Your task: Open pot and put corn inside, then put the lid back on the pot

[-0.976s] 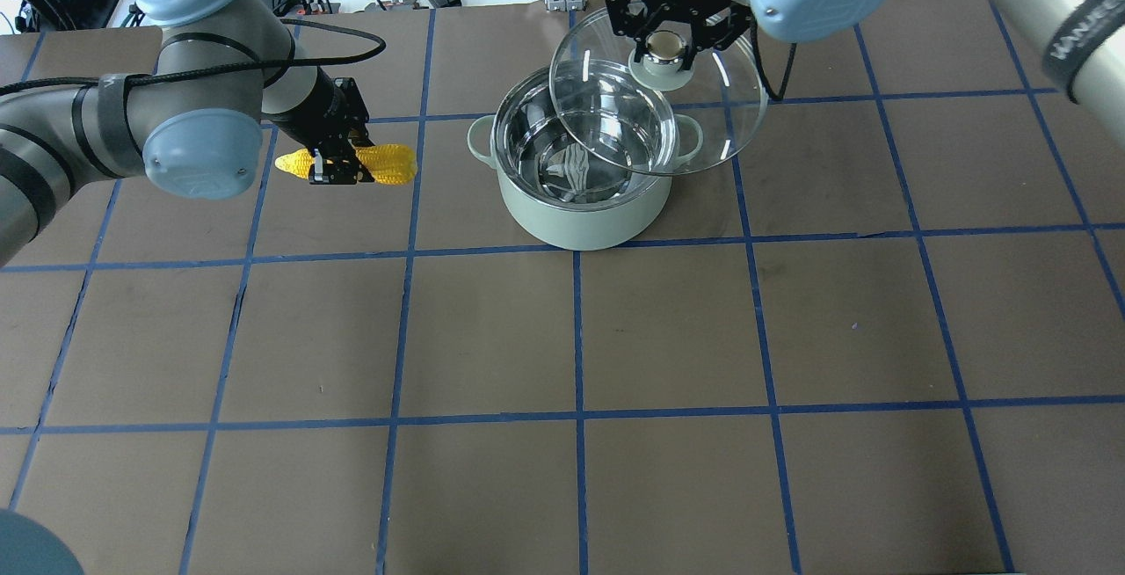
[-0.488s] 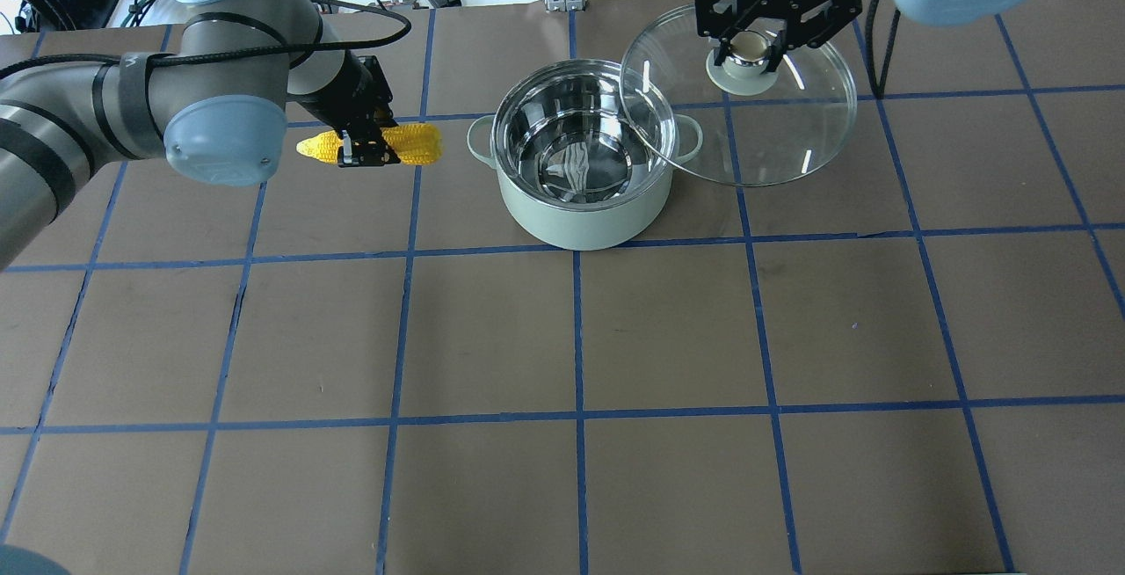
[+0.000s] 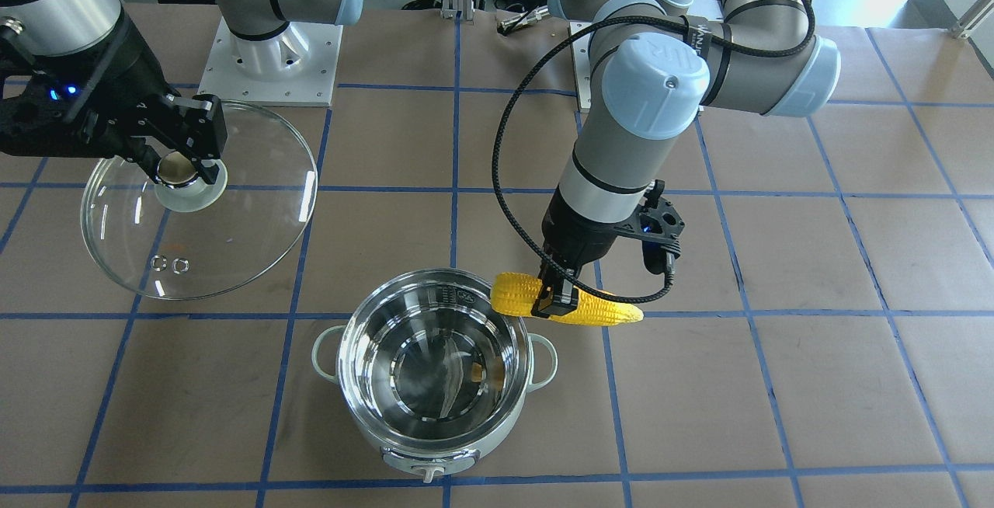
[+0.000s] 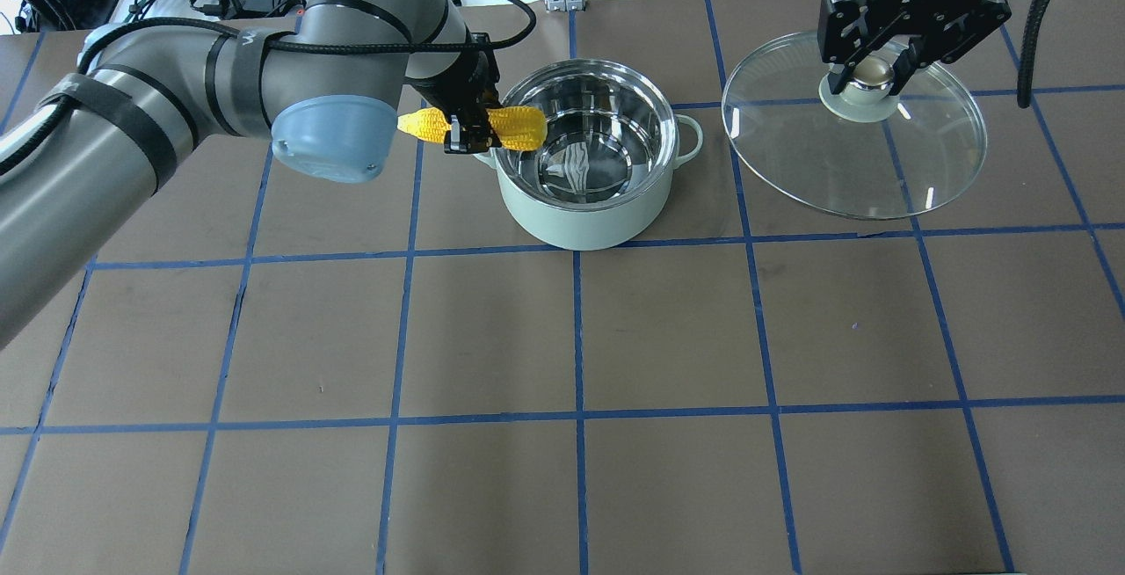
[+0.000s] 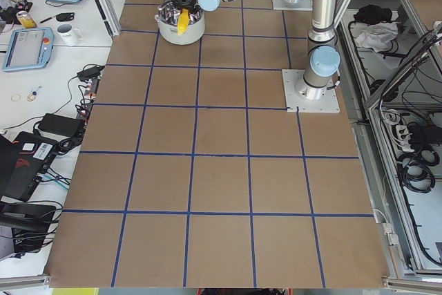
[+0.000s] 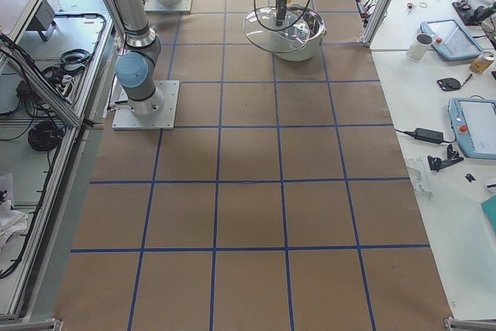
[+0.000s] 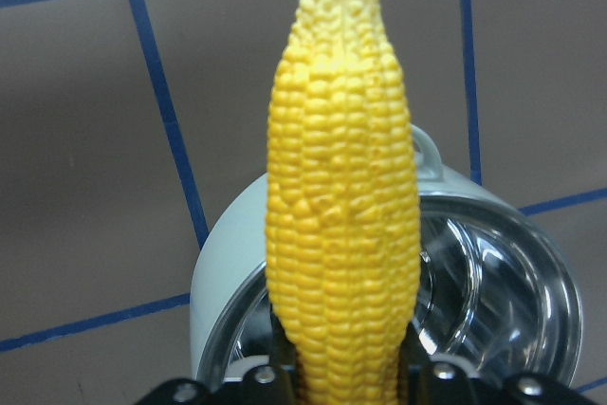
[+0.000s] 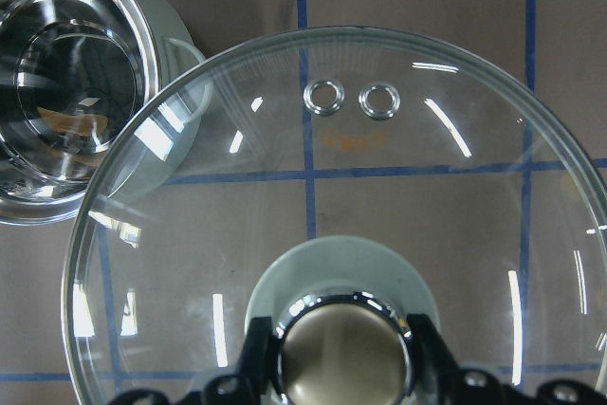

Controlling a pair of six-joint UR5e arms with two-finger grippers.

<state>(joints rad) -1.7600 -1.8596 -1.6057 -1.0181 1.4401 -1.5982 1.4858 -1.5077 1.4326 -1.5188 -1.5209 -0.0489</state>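
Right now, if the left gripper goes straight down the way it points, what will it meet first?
Probably the rim of the pot: the left gripper, shut on the corn, hangs over that edge, not over the middle. Depth is unclear.

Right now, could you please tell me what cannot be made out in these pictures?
- Left wrist view: the corn hides the pads of the left claw, and the bottom edge cuts off the corn's blunt end.
- Right wrist view: the bottom edge cuts off the right claw and the near rim of the lid.
- Front view: the pot shows its control knob, but its setting is too small to read.
- Both side views: the claws are too small to judge.
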